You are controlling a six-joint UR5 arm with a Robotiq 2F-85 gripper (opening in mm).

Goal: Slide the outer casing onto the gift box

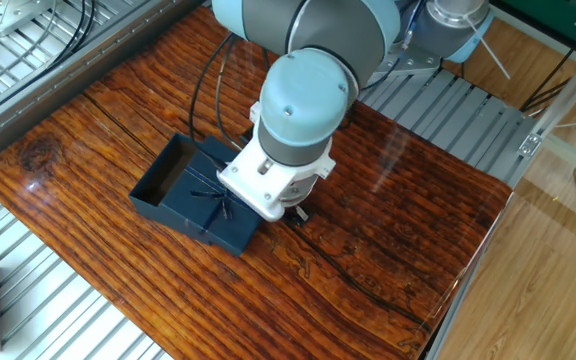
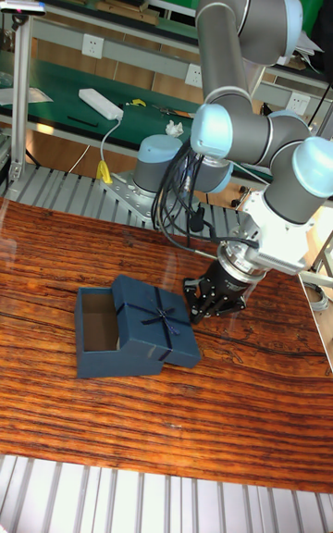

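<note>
One wooden table (image 2: pixel 55 246), glossy with heavy dark grain, carries all items. One UR5 arm (image 2: pixel 250 24), grey with pale blue joint caps, reaches down over the table. One gift box (image 2: pixel 92 334), a navy shallow square tray with brown cardboard interior, lies flat on the table; part of its open interior shows on the side away from the gripper. One outer casing (image 2: pixel 157 325), a navy square sleeve with thin ribbon cross and small bow, sits partly over the gift box, slightly skewed to it. One black gripper (image 2: pixel 205 303) stands just beside the outer casing's far edge, its fingertips at that edge; its fingers are closed.
</note>
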